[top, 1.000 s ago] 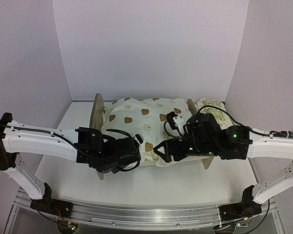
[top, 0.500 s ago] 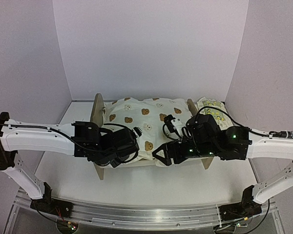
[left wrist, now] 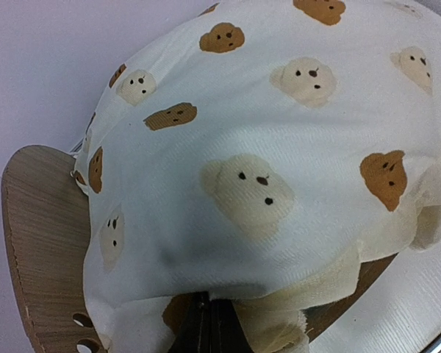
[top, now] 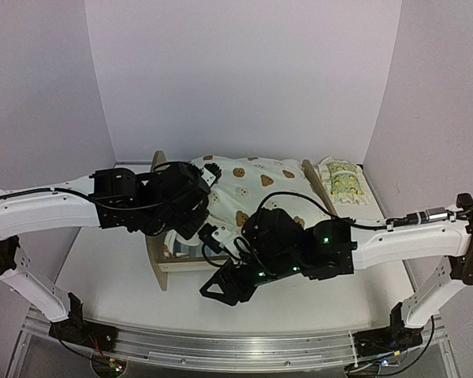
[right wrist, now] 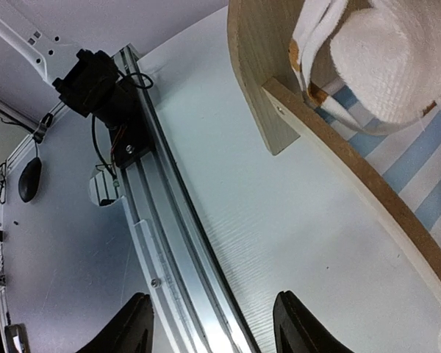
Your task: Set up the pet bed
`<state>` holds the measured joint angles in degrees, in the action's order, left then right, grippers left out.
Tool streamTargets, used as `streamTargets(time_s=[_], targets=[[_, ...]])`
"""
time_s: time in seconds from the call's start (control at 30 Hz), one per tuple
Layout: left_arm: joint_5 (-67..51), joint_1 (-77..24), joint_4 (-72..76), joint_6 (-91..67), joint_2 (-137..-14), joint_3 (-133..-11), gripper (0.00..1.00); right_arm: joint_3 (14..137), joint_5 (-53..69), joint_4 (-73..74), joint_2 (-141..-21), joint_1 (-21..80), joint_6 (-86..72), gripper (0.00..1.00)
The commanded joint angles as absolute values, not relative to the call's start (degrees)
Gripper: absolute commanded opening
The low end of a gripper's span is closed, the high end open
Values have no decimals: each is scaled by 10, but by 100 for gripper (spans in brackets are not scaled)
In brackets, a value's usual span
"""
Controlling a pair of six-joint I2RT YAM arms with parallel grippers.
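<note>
My left gripper (left wrist: 208, 325) was clamped on a fold of the bear-print cushion (top: 256, 177), held up over the pet bed (top: 173, 266) mid-table. My right gripper (right wrist: 217, 318) hung open and empty by the near rail. I judged it best to lower the cushion evenly, corners inside both end boards, without dragging the frame.

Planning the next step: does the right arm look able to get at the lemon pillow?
Probably yes: the lemon pillow lies uncovered beside the bed, and the right gripper is open and empty, though it points away from it.
</note>
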<state>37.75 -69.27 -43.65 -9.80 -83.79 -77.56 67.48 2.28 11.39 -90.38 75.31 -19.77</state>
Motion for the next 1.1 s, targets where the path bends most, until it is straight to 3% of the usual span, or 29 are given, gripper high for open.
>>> streamTargets(time_s=[0.0, 0.37, 0.57, 1.07], targets=[[381, -689, -405, -94, -845, -814, 0, 650, -68, -15, -933, 761, -158, 53], [377, -686, -400, -100, -837, -803, 0, 656, -137, -225, -1054, 764, -41, 49], [370, -685, -398, -102, -834, -797, 0, 621, -156, -410, -1105, 765, 18, 49], [363, -685, -387, -101, -811, -773, 0, 711, -247, -438, -1200, 764, 102, 48]])
